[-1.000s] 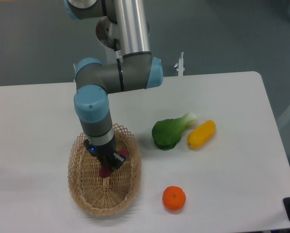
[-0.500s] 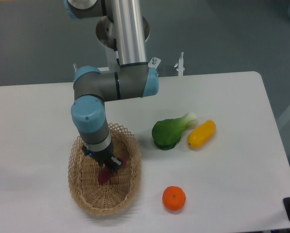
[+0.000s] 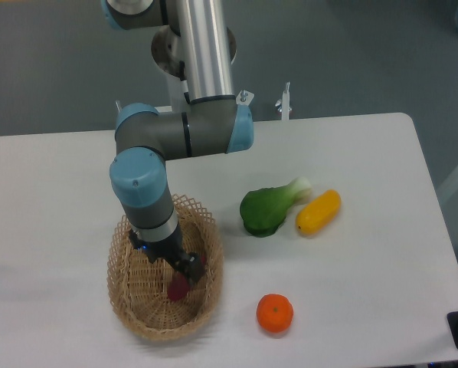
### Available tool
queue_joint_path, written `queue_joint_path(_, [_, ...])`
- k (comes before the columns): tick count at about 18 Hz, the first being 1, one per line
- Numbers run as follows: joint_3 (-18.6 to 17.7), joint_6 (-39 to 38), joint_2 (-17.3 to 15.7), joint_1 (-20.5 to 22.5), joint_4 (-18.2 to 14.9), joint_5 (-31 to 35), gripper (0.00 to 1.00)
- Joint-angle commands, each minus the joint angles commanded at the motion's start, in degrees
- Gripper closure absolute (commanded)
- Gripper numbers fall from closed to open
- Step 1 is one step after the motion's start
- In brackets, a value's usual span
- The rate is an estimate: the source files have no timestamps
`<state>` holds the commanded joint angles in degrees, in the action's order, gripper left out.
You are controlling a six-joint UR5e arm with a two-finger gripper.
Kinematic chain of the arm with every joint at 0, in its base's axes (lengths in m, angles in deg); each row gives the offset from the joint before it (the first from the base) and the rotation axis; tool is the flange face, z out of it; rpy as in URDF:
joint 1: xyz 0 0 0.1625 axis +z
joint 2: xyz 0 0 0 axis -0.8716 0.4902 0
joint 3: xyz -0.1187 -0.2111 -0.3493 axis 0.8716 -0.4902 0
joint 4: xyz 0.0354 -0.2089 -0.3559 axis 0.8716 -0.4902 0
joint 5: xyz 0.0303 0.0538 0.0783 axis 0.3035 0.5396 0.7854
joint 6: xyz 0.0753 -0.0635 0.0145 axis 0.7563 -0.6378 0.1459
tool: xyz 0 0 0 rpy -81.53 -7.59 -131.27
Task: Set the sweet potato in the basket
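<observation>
**Gripper lowered inside the wicker basket with the sweet potato at its tip**

The UR5e arm [image 3: 156, 138] reached down from the upper left of the view, its wrist pointing into the oval wicker basket [image 3: 129, 307] that sat on the white table [image 3: 367, 253]. The gripper [image 3: 184, 274] was inside the basket's rim, low over the woven floor. The sweet potato [image 3: 177, 289], a small magenta tuber, showed just below the dark fingers, tilted and within the basket toward its right side. The jaws stood close about the tuber's upper end and appeared to pinch it, though the exact contact was hard to make out; whether the tuber's lower end touched the basket floor could not be told.

To the right of the basket, well apart from it, lay a green bok choy [image 3: 269, 208] with its pale stalk pointing up and right, and just beside that a yellow elongated vegetable [image 3: 318, 212]. An orange [image 3: 275, 313] rested near the table's front edge, between the basket and the table's right half.
</observation>
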<state>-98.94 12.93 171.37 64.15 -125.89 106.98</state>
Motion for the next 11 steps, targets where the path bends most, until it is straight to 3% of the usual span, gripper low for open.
queue_joint_path(4, [1.0,5.0,-2.8,5.1,-0.7,-0.5,0.00])
queue_joint_path(11, [2.1,15.7,-6.7,14.7,-8.0,-4.8,0.00])
